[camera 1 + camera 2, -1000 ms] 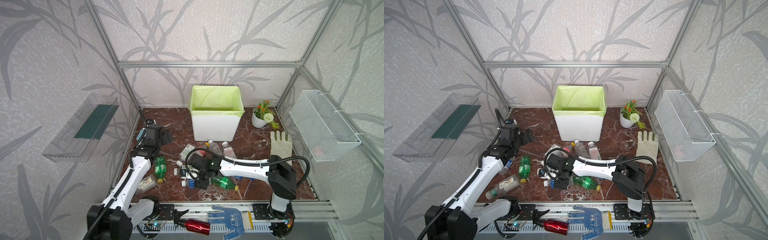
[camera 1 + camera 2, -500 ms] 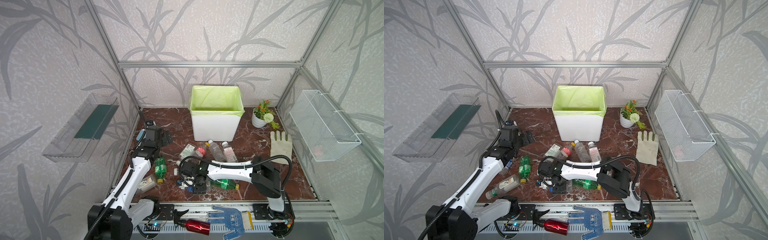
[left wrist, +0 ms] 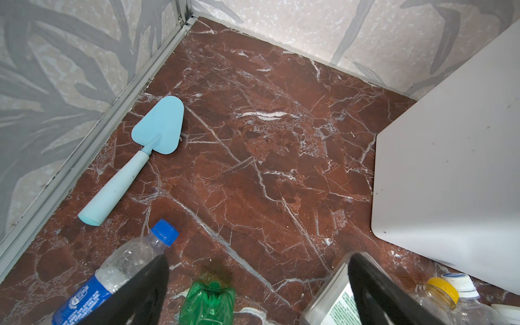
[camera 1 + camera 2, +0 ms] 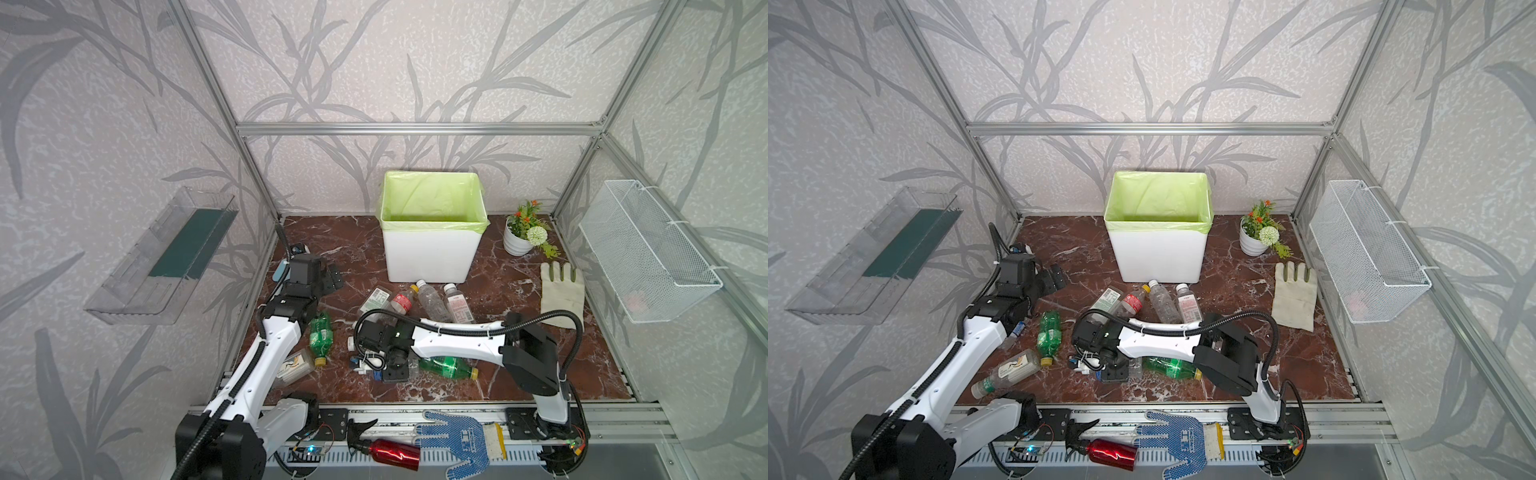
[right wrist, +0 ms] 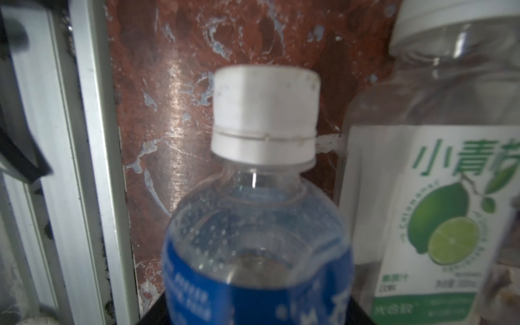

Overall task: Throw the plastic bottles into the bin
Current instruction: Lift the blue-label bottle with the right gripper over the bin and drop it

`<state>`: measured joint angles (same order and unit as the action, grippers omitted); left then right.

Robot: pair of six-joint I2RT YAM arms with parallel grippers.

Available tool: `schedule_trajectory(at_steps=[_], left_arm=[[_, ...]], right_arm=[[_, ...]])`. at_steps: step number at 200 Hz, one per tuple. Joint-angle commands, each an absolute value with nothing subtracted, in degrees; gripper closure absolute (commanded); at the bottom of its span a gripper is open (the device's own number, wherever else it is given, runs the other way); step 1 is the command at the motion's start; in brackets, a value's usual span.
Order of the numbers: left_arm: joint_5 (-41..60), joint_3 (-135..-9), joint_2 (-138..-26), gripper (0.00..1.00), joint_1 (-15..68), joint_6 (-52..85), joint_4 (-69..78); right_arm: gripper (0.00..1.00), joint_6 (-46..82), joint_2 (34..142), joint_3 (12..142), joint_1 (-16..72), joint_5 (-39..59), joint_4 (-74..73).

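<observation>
Your left gripper (image 3: 259, 261) hovers with its fingers spread wide and nothing between them. Below it lie a blue-capped bottle (image 3: 123, 264) and a green bottle (image 3: 208, 302), with a light-blue trowel (image 3: 140, 163) near the wall.

Your right gripper (image 4: 392, 372) sits low in the cluster of plastic bottles near the front edge of the table (image 4: 519, 357). The right wrist view is filled by a blue-labelled bottle (image 5: 259, 225) with a white cap (image 5: 266, 115), just beside a lime-labelled bottle (image 5: 433, 211). The fingers are clamped on the blue-labelled bottle.

The bin (image 4: 430, 257) stands upright at the back centre of the table, well apart from both grippers. A row of 4 bottles (image 4: 432, 298) lies just in front of it.
</observation>
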<state>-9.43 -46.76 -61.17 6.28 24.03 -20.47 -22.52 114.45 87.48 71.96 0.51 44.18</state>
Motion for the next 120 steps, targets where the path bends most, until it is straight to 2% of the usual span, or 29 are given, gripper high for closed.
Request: schedule_trajectory(at_steps=[1, 39, 64, 101, 120], left_arm=[[-9.49, -45.81, -60.15, 0.01, 5.73, 24.13, -20.16], [-8.75, -44.79, -61.12, 0.01, 5.50, 24.09, -19.30], [-8.10, -44.64, -62.85, 0.01, 5.52, 23.69, -18.90], [-6.72, -46.62, -67.23, 0.01, 5.59, 23.97, -20.20], [-5.34, -47.69, -69.26, 0.01, 5.61, 24.07, -20.70]], right_arm=[[0.49, -21.82, 106.60, 91.23, 72.04, -2.57, 44.55], [0.52, -25.53, 94.25, 98.06, 68.47, -9.73, 42.23], [0.53, -37.17, 84.40, 98.54, 67.58, -16.59, 28.93], [0.56, -45.08, 77.25, 102.58, 64.71, -17.83, 11.62], [0.56, -41.96, 77.80, 104.72, 58.16, -14.52, 10.14]])
